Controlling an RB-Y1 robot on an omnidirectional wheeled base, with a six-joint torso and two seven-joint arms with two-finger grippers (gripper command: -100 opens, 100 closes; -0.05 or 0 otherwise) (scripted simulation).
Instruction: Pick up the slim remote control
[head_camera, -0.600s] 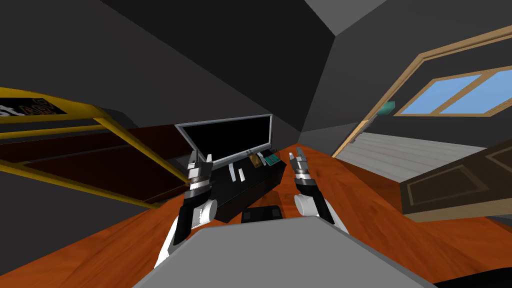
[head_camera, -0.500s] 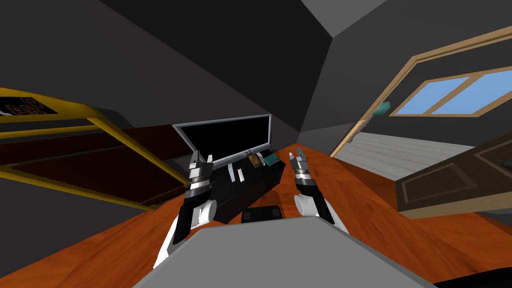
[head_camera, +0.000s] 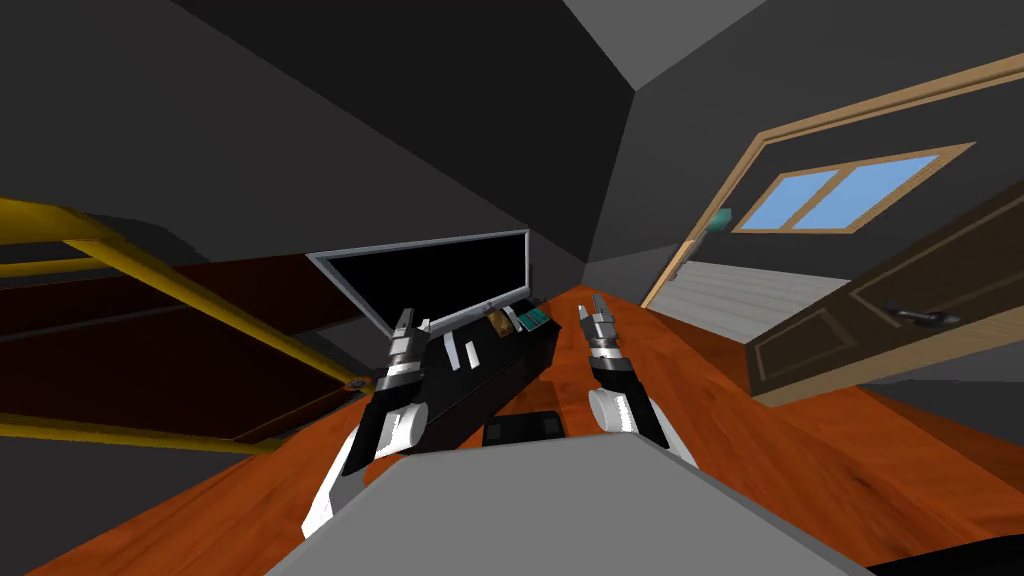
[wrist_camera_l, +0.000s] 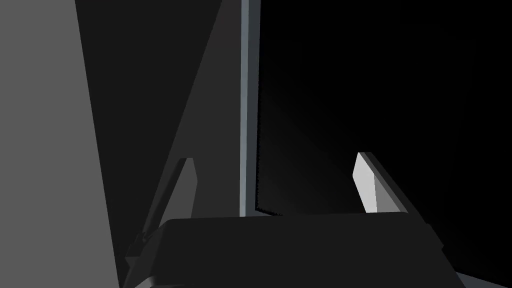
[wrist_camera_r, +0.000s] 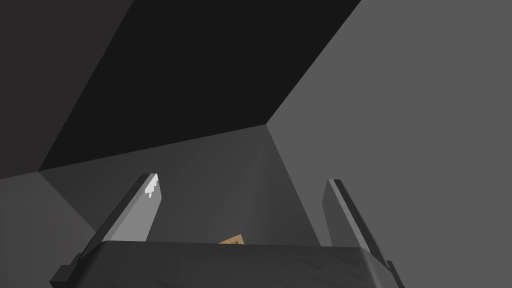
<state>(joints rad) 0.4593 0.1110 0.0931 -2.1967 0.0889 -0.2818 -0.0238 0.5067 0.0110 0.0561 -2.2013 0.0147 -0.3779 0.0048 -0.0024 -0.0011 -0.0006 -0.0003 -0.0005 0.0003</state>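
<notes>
- My view has swung since half a second ago: the television (head_camera: 430, 275) and the black TV stand (head_camera: 500, 372) now sit further left in it.
- The left gripper (head_camera: 410, 320) hangs over the stand's left end with its fingers spread and empty, facing the television's grey frame edge.
- The right gripper (head_camera: 592, 305) hangs off the stand's right end, fingers spread, holding nothing.
- The slim white remote control (head_camera: 447, 350) lies on the stand's top, just right of the left gripper, untouched.
</notes>
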